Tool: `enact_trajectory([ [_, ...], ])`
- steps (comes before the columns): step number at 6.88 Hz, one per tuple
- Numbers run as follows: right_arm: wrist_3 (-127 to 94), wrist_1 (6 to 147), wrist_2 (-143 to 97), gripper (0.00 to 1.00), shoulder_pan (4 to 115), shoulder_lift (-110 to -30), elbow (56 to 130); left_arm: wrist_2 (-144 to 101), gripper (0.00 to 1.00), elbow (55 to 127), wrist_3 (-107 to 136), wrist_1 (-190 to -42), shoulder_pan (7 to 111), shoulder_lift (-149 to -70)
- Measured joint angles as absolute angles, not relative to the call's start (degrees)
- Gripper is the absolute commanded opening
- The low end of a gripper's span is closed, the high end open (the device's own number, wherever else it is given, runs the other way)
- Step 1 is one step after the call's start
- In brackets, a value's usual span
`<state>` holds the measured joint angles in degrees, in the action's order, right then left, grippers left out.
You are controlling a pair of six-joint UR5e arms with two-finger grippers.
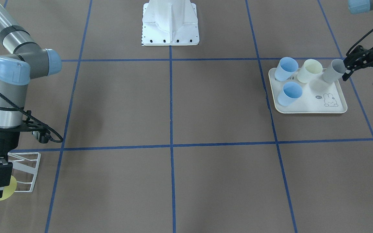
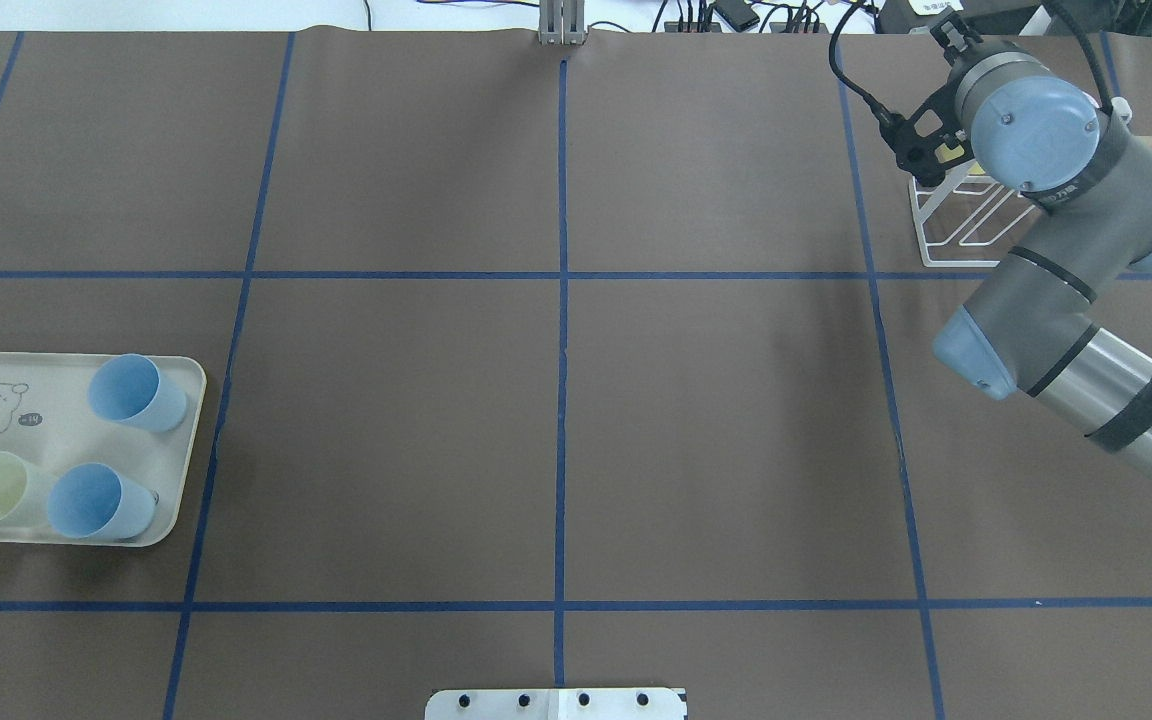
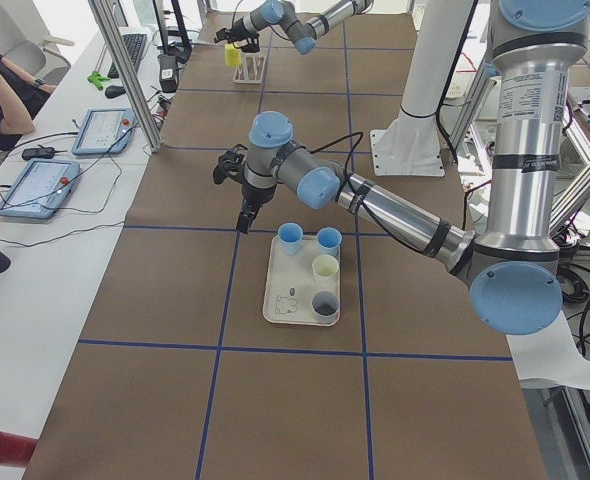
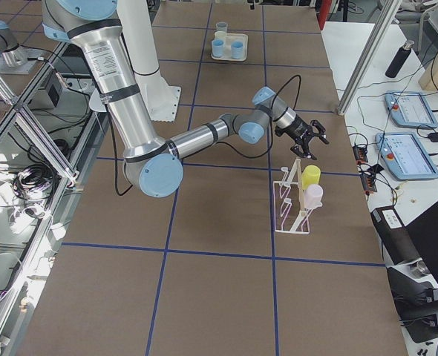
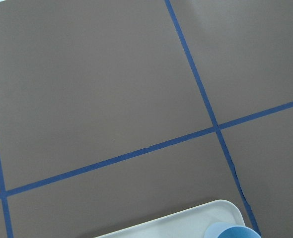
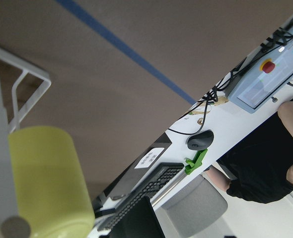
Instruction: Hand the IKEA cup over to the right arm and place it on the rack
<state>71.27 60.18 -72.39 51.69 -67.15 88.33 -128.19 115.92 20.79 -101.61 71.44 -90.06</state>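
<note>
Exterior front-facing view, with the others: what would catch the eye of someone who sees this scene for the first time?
First, the cream tray on the robot's left side, with a rabbit drawing, two blue cups, a pale yellow cup and a grey cup, the open left gripper high above the table. Then, at the table's other end, the right arm bends over the white rack, which bears a yellow cup and a paler cup.

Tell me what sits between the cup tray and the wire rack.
Nothing: the overhead view shows only bare brown table with blue tape lines between tray and rack.
</note>
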Motion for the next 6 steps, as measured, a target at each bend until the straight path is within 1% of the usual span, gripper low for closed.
enact_trajectory([
  [1,59.2,60.1,-77.6,0.89,51.7,-67.4,90.3,-128.0,1.0,115.9,21.2,-102.9,71.3,-89.2],
  [2,46.3,60.1,-82.3,0.96,51.6,-67.7,92.4,-127.4,1.0,115.9,23.3,-105.3,71.1,-88.1],
  [3,32.5,60.0,-87.0,0.99,51.0,-67.9,94.8,-126.3,1.0,115.9,27.8,-109.2,70.4,-86.5],
  [5,6.9,59.9,-91.1,0.99,46.7,-68.1,99.8,-123.0,1.0,115.8,38.9,-116.8,65.6,-83.9],
  [6,-4.0,59.9,-91.4,0.99,44.2,-68.0,101.6,-120.0,1.0,115.8,45.2,-119.6,61.5,-83.0],
])
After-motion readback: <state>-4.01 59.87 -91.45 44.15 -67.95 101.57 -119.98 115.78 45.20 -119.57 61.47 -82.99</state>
